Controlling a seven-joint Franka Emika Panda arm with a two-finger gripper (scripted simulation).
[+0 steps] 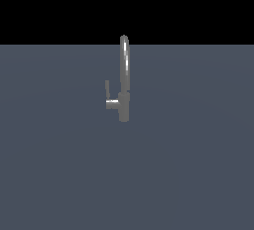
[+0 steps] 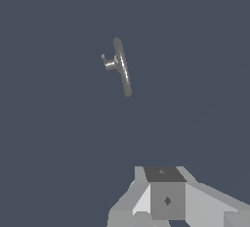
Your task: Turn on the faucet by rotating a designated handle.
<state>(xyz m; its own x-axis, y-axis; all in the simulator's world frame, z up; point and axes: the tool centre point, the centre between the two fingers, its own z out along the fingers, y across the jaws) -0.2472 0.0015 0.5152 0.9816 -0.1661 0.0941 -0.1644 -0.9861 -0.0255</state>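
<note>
Here the faucet stands alone on the grey surface, its thick base down and the arched spout rising straight up. The handle sits beside the base on the exterior view's left, a thin lever pointing upward from a short horizontal stub — probably its off position, so it is yet to be turned.

The exterior view shows no arm at all. Only the wrist view shows the gripper, as blocky grey and white parts well apart from the faucet, which it sees from above with the handle as a small spur. Whether the jaws are open I cannot tell — the fingertips are out of sight — but they hold nothing.
</note>
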